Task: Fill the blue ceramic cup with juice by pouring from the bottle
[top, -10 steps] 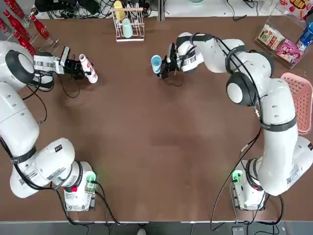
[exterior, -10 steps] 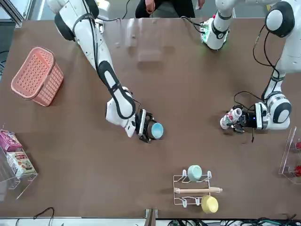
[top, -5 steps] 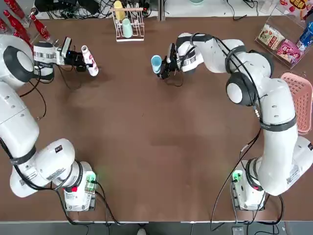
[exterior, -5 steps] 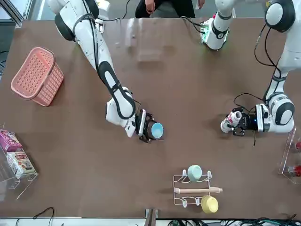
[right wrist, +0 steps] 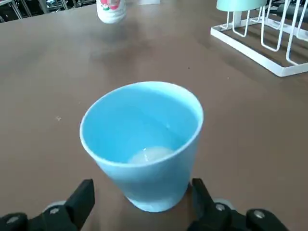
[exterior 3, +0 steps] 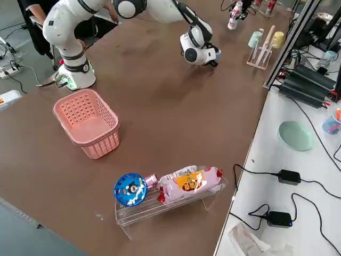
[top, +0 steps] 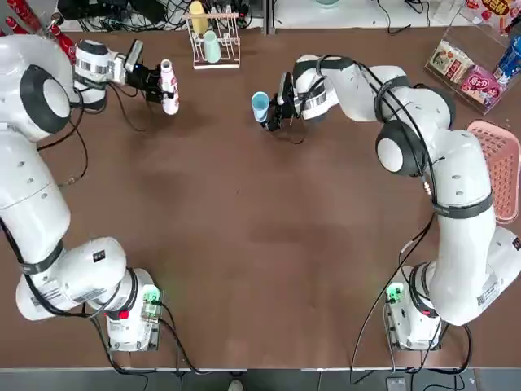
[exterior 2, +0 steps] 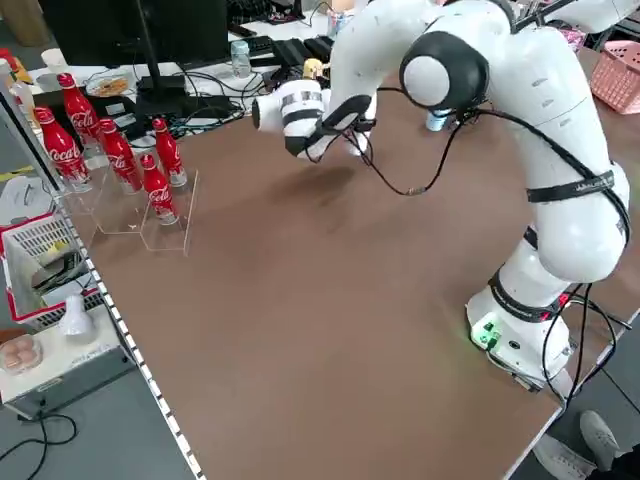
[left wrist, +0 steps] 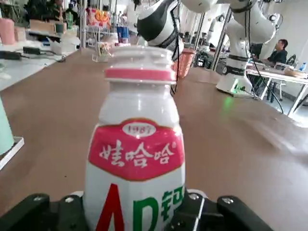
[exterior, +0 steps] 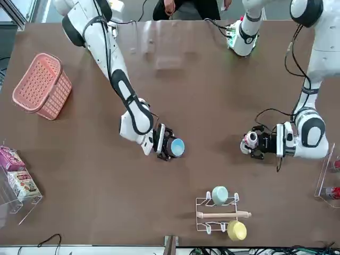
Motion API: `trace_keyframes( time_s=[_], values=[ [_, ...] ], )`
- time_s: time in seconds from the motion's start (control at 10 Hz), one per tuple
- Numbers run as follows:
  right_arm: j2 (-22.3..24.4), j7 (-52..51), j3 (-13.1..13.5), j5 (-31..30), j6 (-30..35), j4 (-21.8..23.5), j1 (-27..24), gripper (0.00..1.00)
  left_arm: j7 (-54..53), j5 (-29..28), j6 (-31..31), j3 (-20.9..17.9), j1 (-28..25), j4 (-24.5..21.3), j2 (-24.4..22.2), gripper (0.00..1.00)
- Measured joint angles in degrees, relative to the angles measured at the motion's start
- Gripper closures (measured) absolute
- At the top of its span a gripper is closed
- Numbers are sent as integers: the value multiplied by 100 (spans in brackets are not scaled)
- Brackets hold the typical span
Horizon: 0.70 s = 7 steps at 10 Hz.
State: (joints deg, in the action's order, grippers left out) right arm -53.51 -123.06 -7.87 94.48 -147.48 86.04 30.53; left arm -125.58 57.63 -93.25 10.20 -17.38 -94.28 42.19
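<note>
The white bottle (top: pixel 168 84) with its pink label stands nearly upright, cap on, in my left gripper (top: pixel 161 85), which is shut on its lower body at the far left of the table. The left wrist view shows the bottle (left wrist: pixel 137 159) filling the space between the black fingers. The blue ceramic cup (top: pixel 260 105) sits near the far middle of the table, with my right gripper (top: pixel 271 108) shut on its lower part. In the right wrist view the cup (right wrist: pixel 143 144) is open towards the camera, with a pale patch at its bottom. The front view has the bottle (exterior: pixel 248 142) well to one side of the cup (exterior: pixel 177 146).
A white wire rack (top: pixel 213 42) with a mint-green cup and a yellow cup stands at the back between bottle and blue cup. Red cola bottles (exterior 2: pixel 115 150) line the far left edge. A pink basket (top: pixel 501 167) and a snack stand (top: pixel 468 73) sit at the right.
My left gripper has carried the bottle to the right and towards the back, near the rack, and turned it from tilted to nearly upright. The right gripper and cup have not moved.
</note>
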Motion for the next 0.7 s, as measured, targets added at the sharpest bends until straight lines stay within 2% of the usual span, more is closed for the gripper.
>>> trace_keyframes(
  time_s=[0.3, 0.7],
  values=[
    [-1, -1, 0, 0, -6, -18, 0, 26, 443, 0, -710, 5, 594, -6, -208, 54],
    [-7, 0, 0, 0, -11, -19, 0, 31, 997, 0, -2057, -14, 1376, -31, -350, 54]
  ],
)
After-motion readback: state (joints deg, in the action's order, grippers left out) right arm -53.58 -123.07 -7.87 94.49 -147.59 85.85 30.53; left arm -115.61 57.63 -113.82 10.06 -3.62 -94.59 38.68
